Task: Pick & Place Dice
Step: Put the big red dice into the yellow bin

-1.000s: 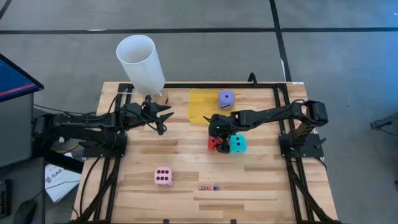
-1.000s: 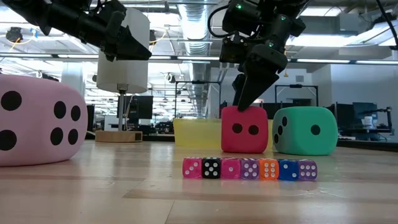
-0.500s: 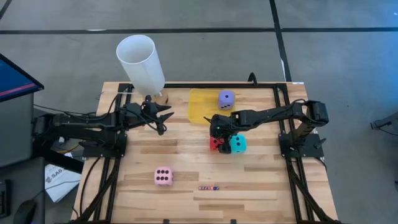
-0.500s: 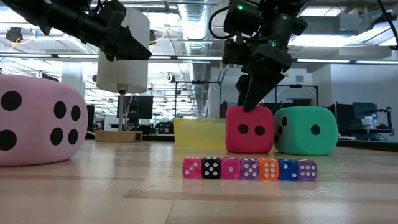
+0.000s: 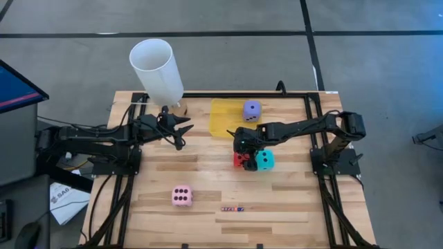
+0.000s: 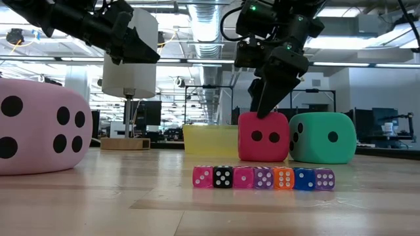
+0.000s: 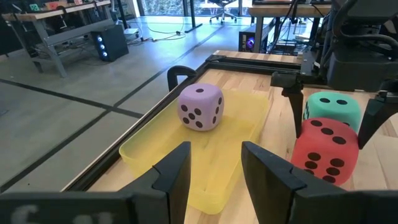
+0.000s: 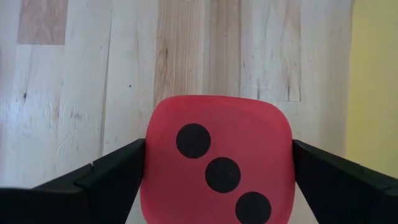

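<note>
The red die (image 5: 239, 160) is sitting between the right gripper (image 5: 242, 146)'s wide-open jaws; the left gripper (image 5: 181, 128), at nine o'clock, is hanging partly open, empty.

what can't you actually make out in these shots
- Whether the right gripper touches the red die: in the right wrist view its open fingers flank the die, but any gap is unclear.
- Row of tiny dice: too small in the high view to read.
- Pink die: cut off by the low view's edge.
- Yellow tray: contents hidden by its wall in the low view.
</note>
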Tool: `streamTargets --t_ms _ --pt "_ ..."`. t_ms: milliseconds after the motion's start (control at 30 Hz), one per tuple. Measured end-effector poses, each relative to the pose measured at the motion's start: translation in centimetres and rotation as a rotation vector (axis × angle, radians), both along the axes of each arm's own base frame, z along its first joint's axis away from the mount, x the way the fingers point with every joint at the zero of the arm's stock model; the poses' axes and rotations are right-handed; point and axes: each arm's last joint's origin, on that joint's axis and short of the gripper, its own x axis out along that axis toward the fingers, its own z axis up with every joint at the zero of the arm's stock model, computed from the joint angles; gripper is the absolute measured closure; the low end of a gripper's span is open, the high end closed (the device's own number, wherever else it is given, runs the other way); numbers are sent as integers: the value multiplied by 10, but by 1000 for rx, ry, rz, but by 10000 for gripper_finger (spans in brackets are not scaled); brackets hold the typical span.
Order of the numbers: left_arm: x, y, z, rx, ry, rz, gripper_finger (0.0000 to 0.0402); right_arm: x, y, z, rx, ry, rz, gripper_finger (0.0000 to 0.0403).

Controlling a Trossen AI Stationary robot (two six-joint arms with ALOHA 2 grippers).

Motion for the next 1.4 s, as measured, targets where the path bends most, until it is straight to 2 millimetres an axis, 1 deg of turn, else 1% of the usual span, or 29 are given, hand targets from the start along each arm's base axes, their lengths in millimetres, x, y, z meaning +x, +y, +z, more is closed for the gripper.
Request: streamTargets --t_ms 200,367,467,600,767,967,1067,1167,1300,1400 --pt "0 0 0 0 0 0 270 5 -1 8 -4 -19 5 53" --pt "0 0 0 0 0 0 270 10 -1 19 -12 -23 16 56" --pt "0 0 0 0 0 0 270 13 -3 29 -24 -34 31 57" --pt "0 0 0 0 0 0 270 17 -11 44 -36 -40 31 57" --pt "0 0 0 0 0 0 270 21 -23 75 -63 -58 46 57" --pt "0 0 0 0 0 0 270 21 -46 113 -112 -98 63 58" --pt "0 0 0 0 0 0 270 18 -61 124 -153 -100 31 57" --pt "0 0 0 0 0 0 270 14 -78 131 -192 -90 -11 58" --pt "0 0 0 0 0 0 270 6 -98 130 -193 -67 -67 57" --pt "0 0 0 0 0 0 270 0 -109 129 -191 -41 -91 58"
